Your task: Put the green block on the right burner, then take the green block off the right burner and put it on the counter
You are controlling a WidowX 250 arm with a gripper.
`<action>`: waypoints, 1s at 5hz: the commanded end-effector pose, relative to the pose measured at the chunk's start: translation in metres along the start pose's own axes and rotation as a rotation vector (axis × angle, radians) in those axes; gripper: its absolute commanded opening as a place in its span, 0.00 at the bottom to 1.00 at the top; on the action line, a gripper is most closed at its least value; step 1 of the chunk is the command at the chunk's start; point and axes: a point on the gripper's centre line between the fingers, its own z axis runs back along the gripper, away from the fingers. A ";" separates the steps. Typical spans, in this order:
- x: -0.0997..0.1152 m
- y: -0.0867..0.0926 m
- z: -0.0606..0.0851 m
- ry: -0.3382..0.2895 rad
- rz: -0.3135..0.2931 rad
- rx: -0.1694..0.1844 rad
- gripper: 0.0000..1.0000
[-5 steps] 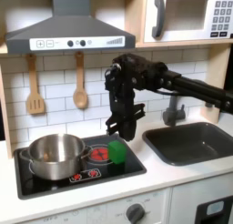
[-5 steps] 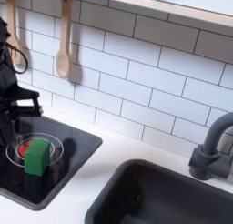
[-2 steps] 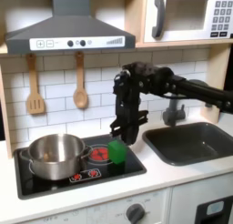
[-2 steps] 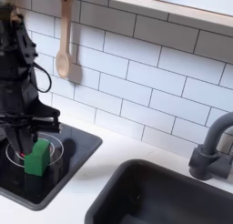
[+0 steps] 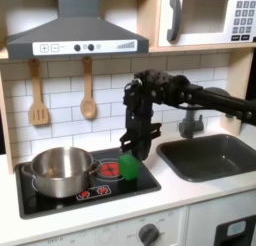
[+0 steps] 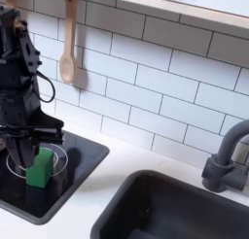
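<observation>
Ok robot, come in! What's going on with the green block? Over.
Gripper just above green block, open or shut unclear. Block sits on right burner. Steel pot on the other burner, not in the way.

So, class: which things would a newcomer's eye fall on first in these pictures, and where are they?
The bright green block sits on the red-ringed right burner, with the black arm's tool poised directly above it. In the first exterior view, a shiny steel pot stands to the block's left.
</observation>
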 end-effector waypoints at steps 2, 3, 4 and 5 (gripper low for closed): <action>0.001 -0.001 0.000 0.011 0.043 -0.001 1.00; 0.006 -0.001 0.006 -0.019 0.057 -0.001 1.00; 0.006 0.000 0.003 -0.021 0.085 0.009 1.00; 0.008 0.003 0.004 -0.038 0.117 0.013 1.00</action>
